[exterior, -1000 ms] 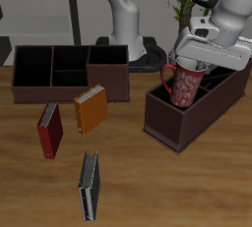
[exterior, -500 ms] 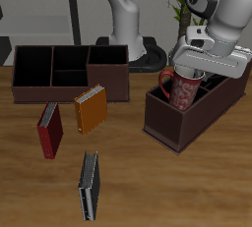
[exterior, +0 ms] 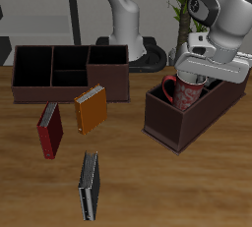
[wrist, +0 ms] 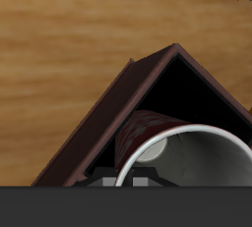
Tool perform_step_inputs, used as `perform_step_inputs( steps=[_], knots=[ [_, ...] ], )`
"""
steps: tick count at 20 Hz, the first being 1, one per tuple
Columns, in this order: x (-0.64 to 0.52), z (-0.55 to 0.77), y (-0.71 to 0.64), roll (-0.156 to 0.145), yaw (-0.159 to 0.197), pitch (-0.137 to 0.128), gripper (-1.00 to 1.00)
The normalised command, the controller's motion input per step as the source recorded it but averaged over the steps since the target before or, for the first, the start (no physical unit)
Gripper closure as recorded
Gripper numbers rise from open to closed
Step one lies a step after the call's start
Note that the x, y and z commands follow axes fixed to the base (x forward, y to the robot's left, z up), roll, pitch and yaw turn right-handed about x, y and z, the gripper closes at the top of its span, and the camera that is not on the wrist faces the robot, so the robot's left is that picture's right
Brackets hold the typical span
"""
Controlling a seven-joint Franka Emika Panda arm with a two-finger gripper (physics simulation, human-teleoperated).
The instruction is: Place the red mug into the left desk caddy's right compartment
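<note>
The red mug (exterior: 184,91) hangs upright in my gripper (exterior: 197,78), which is shut on its rim. The mug's lower half sits inside the left desk caddy (exterior: 173,125), the dark maroon box turned diagonally, in the right compartment (exterior: 163,100) at its end nearer the table's front edge. The handle points toward the table's middle. In the wrist view the mug's white-grey inside (wrist: 192,162) and speckled red side (wrist: 148,128) show inside the dark compartment (wrist: 192,88), close to the caddy's corner wall (wrist: 103,123). I cannot tell whether the mug touches the bottom.
A like caddy (exterior: 69,69) stands square to the edge farther back. An orange book (exterior: 90,109) and a red book (exterior: 50,130) lie in front of it, with a dark grey book (exterior: 90,185) near the front edge. The robot base (exterior: 128,25) is behind.
My gripper has come down with the red mug, and the mug has sunk deeper into the compartment.
</note>
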Motion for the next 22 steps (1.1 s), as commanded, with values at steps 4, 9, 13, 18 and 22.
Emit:
perform_step_inputs(
  steps=[4,9,13,18,22],
  knots=[
    [-0.01,-0.15,0.03,0.021,-0.014,0.035,1.00],
    [0.03,-0.10,0.00,0.008,-0.010,0.019,1.00],
    [0.00,-0.08,-0.10,-0.012,-0.015,0.023,1.00],
    [-0.02,-0.06,-0.12,0.013,-0.040,0.043,-1.00],
    [-0.02,0.03,-0.05,-0.007,-0.001,0.002,-1.00]
  ],
)
